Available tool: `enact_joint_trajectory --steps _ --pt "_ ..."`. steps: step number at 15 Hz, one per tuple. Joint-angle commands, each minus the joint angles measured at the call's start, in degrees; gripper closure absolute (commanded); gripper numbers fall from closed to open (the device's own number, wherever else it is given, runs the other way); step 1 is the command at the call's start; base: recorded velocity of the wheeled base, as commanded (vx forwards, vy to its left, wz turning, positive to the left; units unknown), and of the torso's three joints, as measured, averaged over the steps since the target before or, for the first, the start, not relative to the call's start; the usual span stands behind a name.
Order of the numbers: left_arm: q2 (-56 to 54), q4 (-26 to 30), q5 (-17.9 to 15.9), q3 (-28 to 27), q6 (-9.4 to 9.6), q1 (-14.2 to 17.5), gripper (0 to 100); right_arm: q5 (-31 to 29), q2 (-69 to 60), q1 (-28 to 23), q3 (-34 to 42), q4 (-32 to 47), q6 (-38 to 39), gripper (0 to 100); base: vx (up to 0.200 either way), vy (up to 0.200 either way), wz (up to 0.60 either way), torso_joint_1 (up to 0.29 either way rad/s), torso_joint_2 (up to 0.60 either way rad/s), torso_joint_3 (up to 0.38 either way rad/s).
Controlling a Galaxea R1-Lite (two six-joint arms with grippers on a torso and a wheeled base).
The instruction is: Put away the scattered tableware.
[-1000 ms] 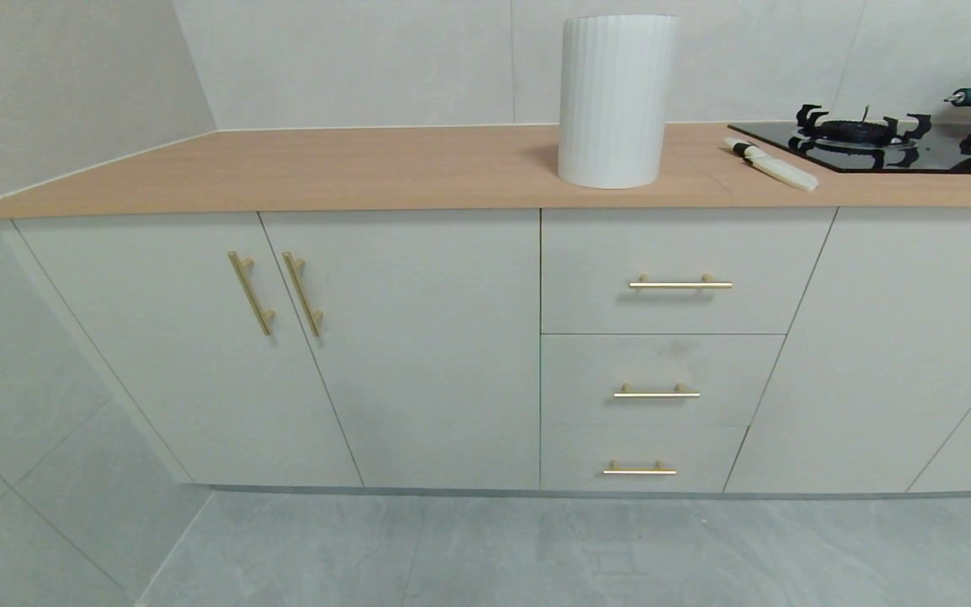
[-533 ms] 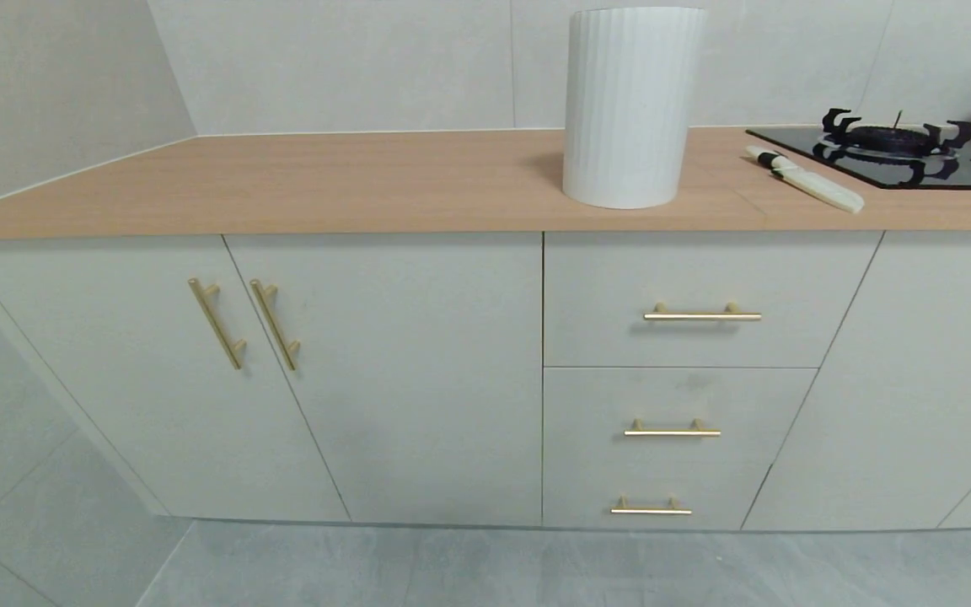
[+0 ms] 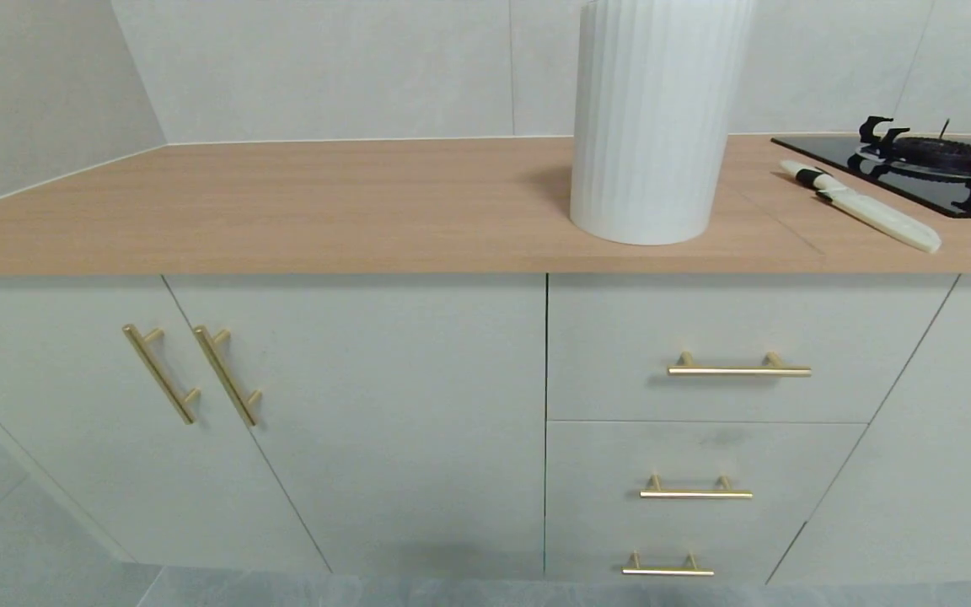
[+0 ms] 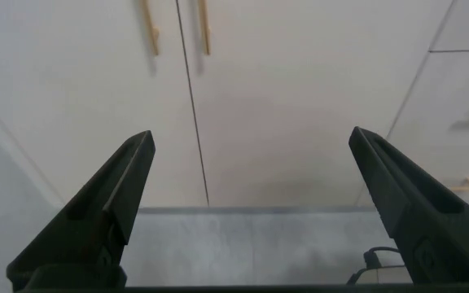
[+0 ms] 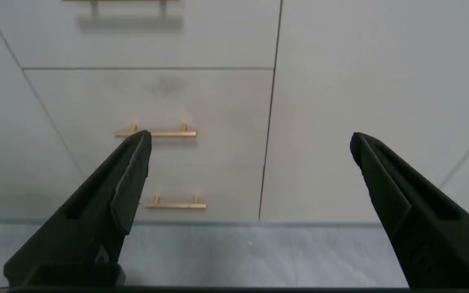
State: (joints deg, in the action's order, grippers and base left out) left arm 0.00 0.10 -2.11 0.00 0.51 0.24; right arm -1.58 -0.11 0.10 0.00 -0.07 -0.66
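Note:
A white knife (image 3: 861, 206) with a black band on its handle lies on the wooden countertop (image 3: 283, 211), right of a tall white ribbed container (image 3: 654, 118). My left gripper (image 4: 251, 142) is open, low in front of the cabinet doors with the paired gold handles (image 4: 176, 28). My right gripper (image 5: 251, 142) is open too, low before the drawer fronts (image 5: 153, 130), with nothing between its fingers.
A black gas stove (image 3: 924, 160) sits at the counter's right end. Below the counter are two cabinet doors (image 3: 199, 379) and a stack of three drawers (image 3: 730, 371) with gold bar handles. Grey tiled floor (image 4: 243, 244) lies in front.
The head view has shifted: the counter and cabinets now look larger and lower in the picture, so the camera has come closer. Nothing on the counter has moved.

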Motion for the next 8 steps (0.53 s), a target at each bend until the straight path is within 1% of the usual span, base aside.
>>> enact_joint_trajectory --steps 1,3,8 --pt "0.0 0.0 0.0 0.0 0.02 0.0 0 0.0 0.1 0.0 0.0 0.0 0.0 0 0.2 0.0 0.0 -0.002 0.0 0.007" --pt "0.0 0.0 0.0 0.0 0.02 0.0 0 0.0 0.1 0.0 0.0 0.0 0.0 0 0.2 0.0 0.0 0.002 0.0 0.005" --pt "0.0 0.0 0.0 0.0 0.02 0.0 0 0.0 0.1 0.1 0.0 0.0 0.0 0 0.0 0.0 0.0 0.0 0.0 0.0"
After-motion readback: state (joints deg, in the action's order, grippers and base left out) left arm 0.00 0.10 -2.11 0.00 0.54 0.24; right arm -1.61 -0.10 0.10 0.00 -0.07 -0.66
